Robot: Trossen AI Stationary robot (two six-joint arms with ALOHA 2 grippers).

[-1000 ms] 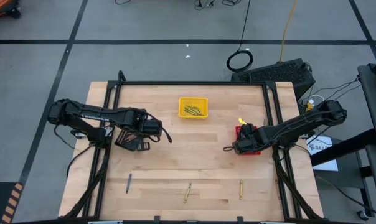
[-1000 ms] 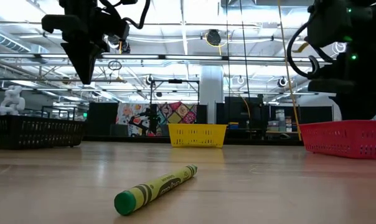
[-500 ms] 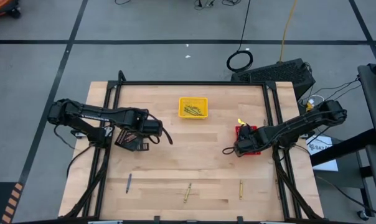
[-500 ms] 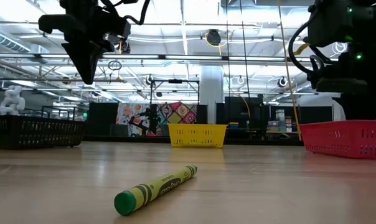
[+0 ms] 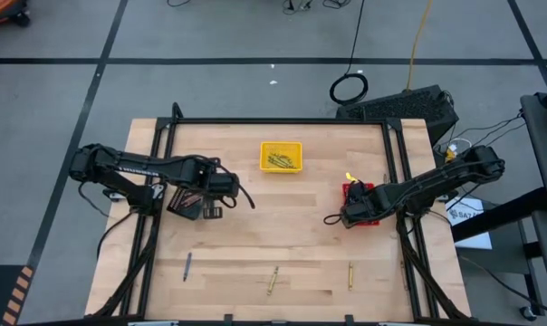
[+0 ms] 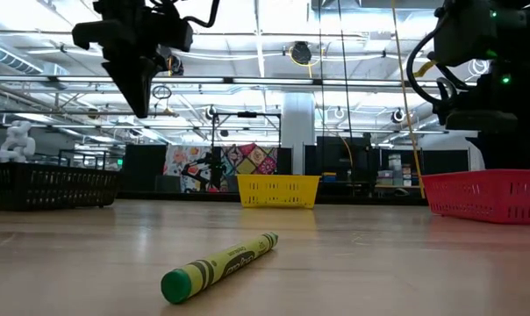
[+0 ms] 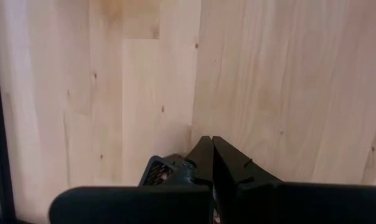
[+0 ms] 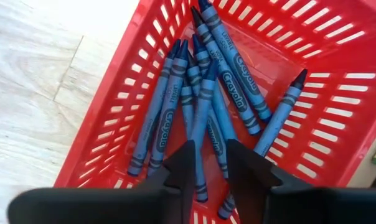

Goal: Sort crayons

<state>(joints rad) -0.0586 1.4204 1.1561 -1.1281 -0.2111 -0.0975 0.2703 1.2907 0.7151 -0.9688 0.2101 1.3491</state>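
**Crayons: blue ones in red tray, strays on table**

High view: crayons = thin finger-length sticks. Three strays lie near the front edge of the light wooden table (image 5: 283, 231): a dark blue crayon (image 5: 187, 265) at front left, an olive-yellow crayon (image 5: 273, 280) mid-front, a yellow-brown crayon (image 5: 350, 275) to its right. Small square yellow plastic tray (image 5: 281, 156) at the back centre holds olive sticks. Left gripper (image 5: 219, 190) hovers over bare wood just beside the black mesh tray (image 5: 185, 204). Right gripper (image 5: 331, 218) sits at the small red plastic tray (image 5: 365, 206) by the right edge. Vs. 1 s ago: left arm has shifted slightly toward table centre; right arm barely moved.

Low view: green-tipped crayon w/ yellow-green paper wrapper (image 6: 219, 266) lies flat in the foreground, same spot as before. Left gripper high up, now further right in this pic.

Left wrist view: left gripper's dark fingers (image 7: 202, 163) pressed together, nothing between, bare wood beyond.

Right wrist view: approx. ten blue wrapped crayons (image 8: 203, 106) piled criss-cross inside the red tray. Right gripper's fingers (image 8: 185, 162) stand apart above them, empty.
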